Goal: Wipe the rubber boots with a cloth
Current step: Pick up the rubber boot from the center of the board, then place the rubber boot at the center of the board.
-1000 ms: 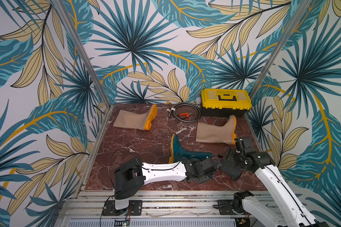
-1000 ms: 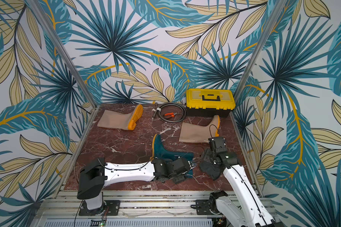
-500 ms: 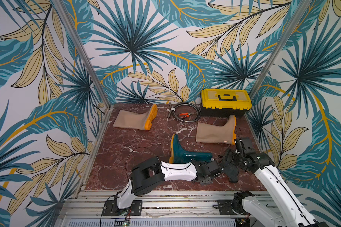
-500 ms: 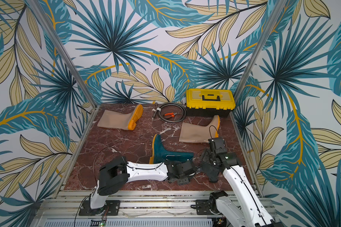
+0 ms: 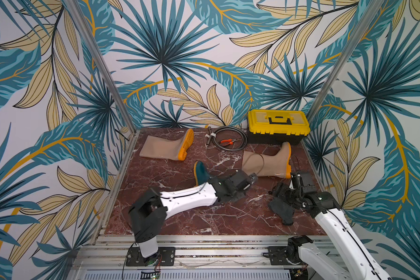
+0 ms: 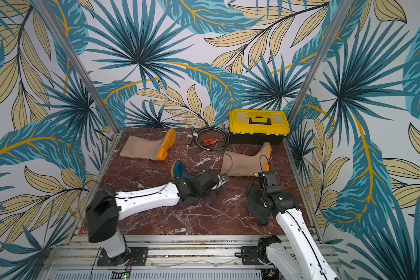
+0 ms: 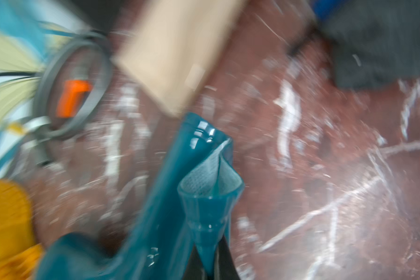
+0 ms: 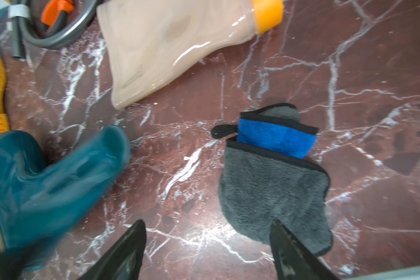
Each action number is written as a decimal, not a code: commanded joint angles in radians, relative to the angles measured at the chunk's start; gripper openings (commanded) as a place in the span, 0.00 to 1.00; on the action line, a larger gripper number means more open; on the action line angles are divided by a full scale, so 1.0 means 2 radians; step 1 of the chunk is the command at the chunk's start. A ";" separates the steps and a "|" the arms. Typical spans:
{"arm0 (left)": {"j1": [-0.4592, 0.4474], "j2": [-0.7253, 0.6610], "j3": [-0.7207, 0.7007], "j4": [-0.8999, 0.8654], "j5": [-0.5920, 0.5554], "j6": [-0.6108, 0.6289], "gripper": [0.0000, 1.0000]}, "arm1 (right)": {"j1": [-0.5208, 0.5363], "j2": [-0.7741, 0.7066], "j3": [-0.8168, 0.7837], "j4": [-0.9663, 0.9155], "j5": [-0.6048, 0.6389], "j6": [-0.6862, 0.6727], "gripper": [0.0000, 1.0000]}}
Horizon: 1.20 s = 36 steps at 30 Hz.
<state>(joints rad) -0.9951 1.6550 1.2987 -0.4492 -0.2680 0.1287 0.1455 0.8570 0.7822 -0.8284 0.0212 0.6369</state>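
Note:
The dark teal rubber boot (image 7: 170, 194) lies on the marble floor, and my left gripper (image 7: 209, 269) is shut on the pinched rim of its shaft. In both top views its toe (image 5: 200, 169) (image 6: 178, 169) shows behind the left arm, and the left gripper (image 5: 249, 180) sits at the shaft end. The dark grey cloth (image 8: 272, 189) (image 5: 280, 209), with a blue fold, lies flat on the floor. My right gripper (image 8: 207, 225) (image 5: 277, 192) hangs open over its near edge, holding nothing. Two beige boots (image 5: 165, 148) (image 5: 264, 162) lie further back.
A yellow toolbox (image 5: 278, 126) stands at the back right. Beside it lies a coiled grey hose (image 5: 243, 143) around orange pliers (image 5: 224, 141). Patterned walls enclose the floor on three sides, and metal rails (image 5: 204, 244) run along the front.
My left gripper has shut on the teal boot's shaft rim and swung back and slightly to the left with it. The right gripper has closed a little and stays over the cloth.

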 commanded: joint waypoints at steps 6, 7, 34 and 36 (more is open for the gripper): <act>0.156 -0.219 -0.041 0.001 0.070 -0.055 0.00 | 0.027 0.029 -0.015 0.089 -0.077 0.034 0.73; 0.169 -0.230 -0.042 -0.001 0.071 -0.061 0.00 | 0.037 0.037 -0.010 0.095 -0.076 0.034 0.72; 0.612 -0.226 0.091 -0.093 0.322 -0.024 0.00 | 0.396 0.736 0.757 0.156 -0.144 0.014 0.62; 0.638 -0.183 0.113 -0.088 0.362 -0.018 0.00 | 0.399 0.785 0.827 0.163 -0.152 0.018 0.60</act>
<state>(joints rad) 0.2249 1.2087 1.4673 -0.7097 0.2752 0.0528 0.9466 2.3402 2.3081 -0.4934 -0.2359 0.6720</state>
